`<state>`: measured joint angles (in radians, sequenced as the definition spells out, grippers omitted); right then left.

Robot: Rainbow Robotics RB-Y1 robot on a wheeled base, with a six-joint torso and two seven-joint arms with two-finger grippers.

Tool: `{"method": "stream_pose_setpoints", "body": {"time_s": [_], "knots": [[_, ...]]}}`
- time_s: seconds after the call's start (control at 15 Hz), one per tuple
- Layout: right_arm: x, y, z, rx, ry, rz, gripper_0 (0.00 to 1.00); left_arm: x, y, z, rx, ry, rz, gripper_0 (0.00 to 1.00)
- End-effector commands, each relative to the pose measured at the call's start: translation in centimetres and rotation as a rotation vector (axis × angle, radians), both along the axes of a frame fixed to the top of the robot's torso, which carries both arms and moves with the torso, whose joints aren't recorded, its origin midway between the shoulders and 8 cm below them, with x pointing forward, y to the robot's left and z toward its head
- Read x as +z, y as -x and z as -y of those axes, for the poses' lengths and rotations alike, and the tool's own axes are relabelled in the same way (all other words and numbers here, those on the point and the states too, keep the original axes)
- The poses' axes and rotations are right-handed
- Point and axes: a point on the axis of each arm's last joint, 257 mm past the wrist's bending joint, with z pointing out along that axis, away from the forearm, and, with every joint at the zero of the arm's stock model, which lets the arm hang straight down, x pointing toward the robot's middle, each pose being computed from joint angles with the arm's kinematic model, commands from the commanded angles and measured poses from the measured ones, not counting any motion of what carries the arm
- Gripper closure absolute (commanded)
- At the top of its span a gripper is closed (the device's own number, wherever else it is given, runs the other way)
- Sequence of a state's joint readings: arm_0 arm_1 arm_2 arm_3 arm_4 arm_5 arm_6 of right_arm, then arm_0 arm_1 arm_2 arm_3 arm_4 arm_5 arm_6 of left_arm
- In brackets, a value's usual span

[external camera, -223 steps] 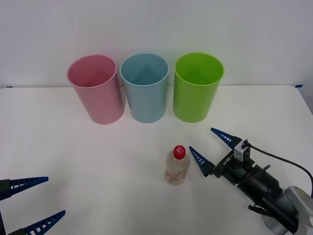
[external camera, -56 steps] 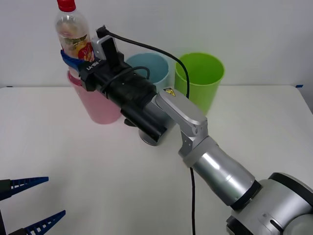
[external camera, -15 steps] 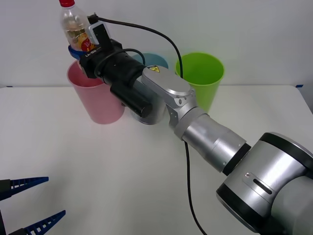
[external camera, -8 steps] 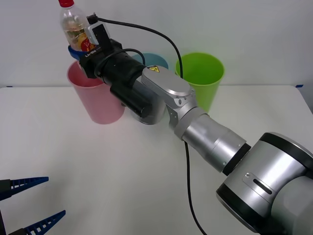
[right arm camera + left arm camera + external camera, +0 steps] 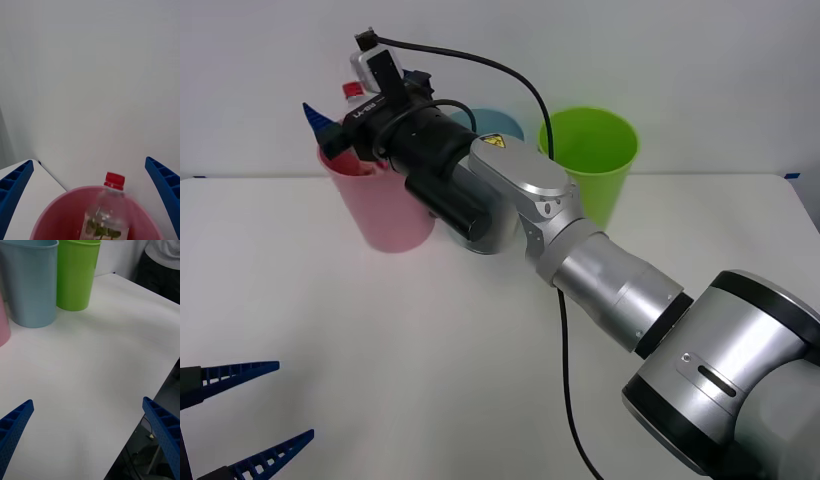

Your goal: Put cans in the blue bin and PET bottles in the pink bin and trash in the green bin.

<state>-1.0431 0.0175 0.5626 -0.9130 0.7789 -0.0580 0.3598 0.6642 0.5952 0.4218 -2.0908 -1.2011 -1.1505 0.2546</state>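
Right hand (image 5: 90, 195) spread above pink bin (image 5: 56, 217), PET bottle (image 5: 107, 213) inside.

The front view looks forward and down from above the arms, taking in the whole white surface (image 5: 480, 350) and back wall. The right wrist view sits close above the pink bin (image 5: 56, 213), facing the wall. The left wrist view looks low across the surface toward the blue bin (image 5: 32, 285) and green bin (image 5: 77, 275), which the front view shares.
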Motion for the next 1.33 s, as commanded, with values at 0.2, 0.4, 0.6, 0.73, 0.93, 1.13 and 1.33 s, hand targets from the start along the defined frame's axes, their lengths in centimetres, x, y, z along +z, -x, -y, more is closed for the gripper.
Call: {"method": "stream_pose_setpoints", "body": {"time_s": [0.2, 0.4, 0.6, 0.73, 0.93, 1.13, 1.33], "knots": [[-0.1, 0.0, 0.0, -0.001, 0.002, 0.0, 0.0, 0.0, 0.0, 0.0, 0.0, 0.0, 0.0, 0.0], [0.0, 0.1, -0.1, 0.002, 0.003, 0.005, 0.0, 0.0, 0.0, 0.0, 0.0, 0.0, 0.0, 0.0], [0.0, 0.1, -0.1, 0.002, 0.001, 0.003, 0.0, 0.0, 0.0, 0.0, 0.0, 0.0, 0.0, 0.0], [0.1, 0.1, -0.1, 0.006, -0.001, 0.002, 0.0, 0.0, 0.0, 0.0, 0.0, 0.0, 0.0, 0.0], [1.3, 1.2, -0.8, 0.056, -0.036, 0.005, 0.0, 0.0, 0.0, 0.0, 0.0, 0.0, 0.0, 0.0], [3.0, 3.5, -2.3, 0.151, -0.079, 0.016, 0.0, 0.0, 0.0, 0.0, 0.0, 0.0, 0.0, 0.0], [3.4, 6.3, -3.7, 0.254, -0.119, 0.003, 0.0, 0.0, 0.0, 0.0, 0.0, 0.0, 0.0, 0.0]]}}
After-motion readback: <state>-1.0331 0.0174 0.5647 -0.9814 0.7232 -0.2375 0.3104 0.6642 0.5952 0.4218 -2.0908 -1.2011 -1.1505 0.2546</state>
